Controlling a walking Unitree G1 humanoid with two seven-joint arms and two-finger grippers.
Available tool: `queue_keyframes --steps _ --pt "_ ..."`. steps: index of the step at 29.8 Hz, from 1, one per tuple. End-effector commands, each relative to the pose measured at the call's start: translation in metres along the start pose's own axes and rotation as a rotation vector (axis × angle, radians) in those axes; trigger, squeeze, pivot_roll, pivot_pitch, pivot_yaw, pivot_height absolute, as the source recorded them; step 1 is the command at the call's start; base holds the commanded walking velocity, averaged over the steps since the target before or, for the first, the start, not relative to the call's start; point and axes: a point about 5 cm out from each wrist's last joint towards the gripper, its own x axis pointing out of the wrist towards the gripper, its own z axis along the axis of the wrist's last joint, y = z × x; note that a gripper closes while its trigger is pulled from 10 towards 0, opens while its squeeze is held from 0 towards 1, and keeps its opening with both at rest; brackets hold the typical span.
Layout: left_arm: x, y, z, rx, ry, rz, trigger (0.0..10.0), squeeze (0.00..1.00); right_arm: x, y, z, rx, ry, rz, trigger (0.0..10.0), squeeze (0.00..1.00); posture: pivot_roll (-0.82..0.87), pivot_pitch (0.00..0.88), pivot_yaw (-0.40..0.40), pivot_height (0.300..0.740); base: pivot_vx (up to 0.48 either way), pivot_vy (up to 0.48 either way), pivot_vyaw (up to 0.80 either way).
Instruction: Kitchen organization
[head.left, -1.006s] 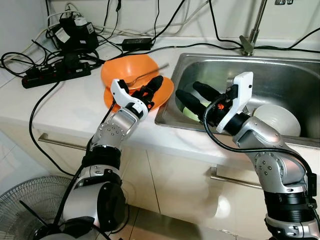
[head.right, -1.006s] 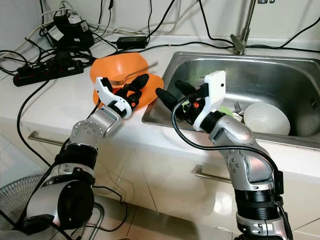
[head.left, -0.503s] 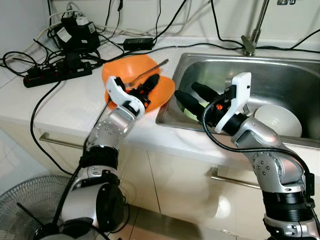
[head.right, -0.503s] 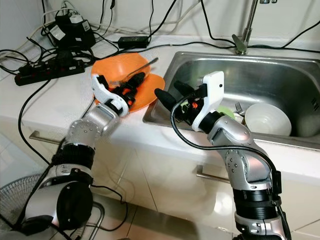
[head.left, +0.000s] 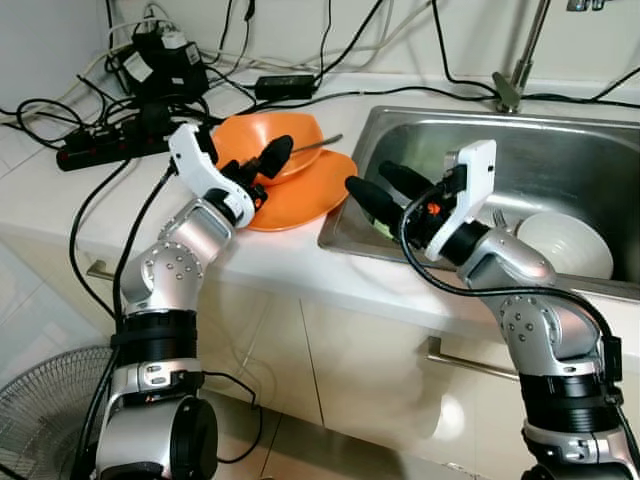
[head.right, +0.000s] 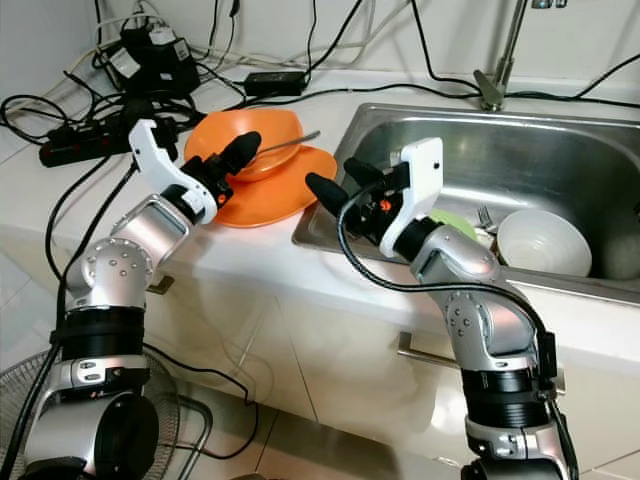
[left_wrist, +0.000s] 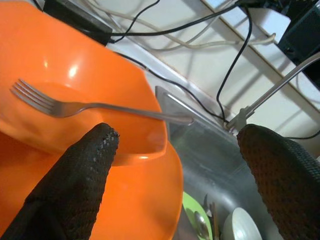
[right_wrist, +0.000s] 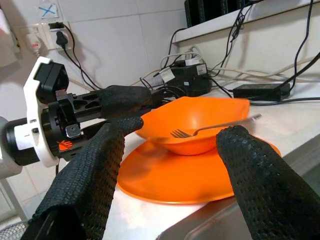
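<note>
On the white countertop (head.left: 120, 215) beside the stainless steel sink (head.left: 560, 160), one shallow orange plastic bowl (head.left: 270, 140) sits on one flat orange plate (head.left: 300, 195), with a single silver fork (left_wrist: 95, 106) lying inside the bowl, its handle sticking out over the rim toward the sink. The left gripper (head.left: 262, 166) hovers at the bowl's near edge with its two black fingers spread apart and nothing between them; part of the bowl is hidden behind it in the head views. The right gripper (head.left: 385, 187) hangs over the sink's left corner, fingers likewise spread and empty.

In the sink lie one white round bowl (head.left: 565, 245) and a green plate (head.right: 450, 222), the latter mostly covered by the right arm. The left wrist view shows utensils on the green plate, too small to count. A fork's tines (head.left: 497, 216) poke out beside the white bowl.

The right wrist view shows the left gripper from the side, its fingers reaching toward the orange bowl. A black power strip (head.left: 100, 150) and tangled black cables (head.left: 300, 90) lie at the back of the counter. A grey floor fan (head.left: 40, 425) is cut off at the lower left.
</note>
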Motion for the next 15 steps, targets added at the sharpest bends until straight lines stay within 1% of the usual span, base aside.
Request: queue_keyframes --steps 1,4,7,8,9,11,13,15 --pt "-0.004 0.002 0.009 0.052 -0.015 0.022 10.0 0.00 0.003 0.001 0.002 -0.010 -0.009 0.012 10.0 0.00 -0.11 0.000 0.129 0.740 0.000 0.000 0.00" --pt "-0.006 0.003 0.024 0.105 -0.054 0.035 10.0 0.00 0.004 0.000 0.001 -0.010 -0.010 0.010 10.0 0.00 -0.11 0.000 0.126 0.740 0.000 0.000 0.00" --pt "-0.005 0.005 0.029 0.116 -0.067 0.038 10.0 0.00 0.005 0.000 0.001 -0.009 -0.011 0.010 10.0 0.00 -0.11 0.000 0.127 0.740 0.000 0.000 0.00" --pt "-0.004 0.011 0.036 0.167 -0.078 0.068 10.0 0.00 0.006 0.001 0.001 -0.008 -0.015 0.015 10.0 0.00 -0.10 0.000 0.127 0.740 0.000 0.000 0.00" --pt "-0.003 0.013 0.039 0.182 -0.084 0.076 10.0 0.00 0.006 0.001 0.002 -0.008 -0.016 0.017 10.0 0.00 -0.10 0.000 0.127 0.740 0.000 0.000 0.00" --pt "0.000 0.018 0.044 0.247 -0.081 0.107 10.0 0.00 0.006 0.002 0.001 -0.007 -0.017 0.019 10.0 0.00 -0.10 0.000 0.127 0.740 0.000 0.000 0.00" --pt "0.002 0.023 0.047 0.297 -0.067 0.129 10.0 0.00 0.006 0.002 0.001 -0.007 -0.017 0.020 10.0 0.00 -0.10 0.000 0.132 0.740 0.000 0.000 0.00" --pt "0.005 0.028 0.047 0.336 -0.028 0.152 10.0 0.00 0.007 0.003 0.001 -0.006 -0.019 0.022 10.0 0.00 -0.10 0.000 0.135 0.740 0.000 0.000 0.00"
